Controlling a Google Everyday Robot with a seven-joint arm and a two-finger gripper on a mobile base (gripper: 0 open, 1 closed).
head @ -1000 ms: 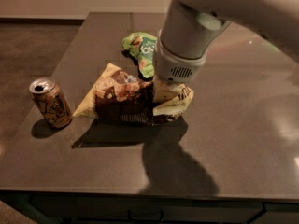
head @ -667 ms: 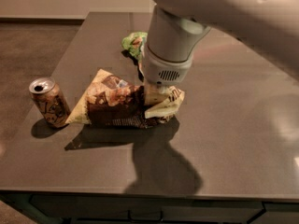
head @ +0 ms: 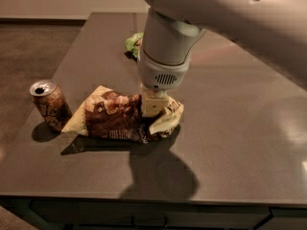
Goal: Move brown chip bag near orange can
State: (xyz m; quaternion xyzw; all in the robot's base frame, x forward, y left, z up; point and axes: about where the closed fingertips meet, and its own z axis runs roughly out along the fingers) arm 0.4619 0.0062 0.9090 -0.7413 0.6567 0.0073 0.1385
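1. Far left on the worktop: orange can, upright, opened silver top showing. Unmoved over the last second.
2. Just right of the can: brown chip bag, lying long-ways, pale left corner now just beside the can's base. Touching or not, cannot tell. Slightly farther from the can a second ago, carried leftward since. Right end raised a little off the surface, judging by the dark shadow underneath.
3. Behind, toward the far edge: small green bag, in the same place as before, now mostly hidden by the arm.
4. Over the chip bag's right end: gripper, pointing straight down, jaws opening at the crumpled cream-yellow end of the bag. Shifted left and nearer the camera together with its load.
5. Judgement: goal as good as met, with the bag already close to the can. Left to do: lift clear.
6. Worth watching: any further travel left, likely to nudge or tip the light can.
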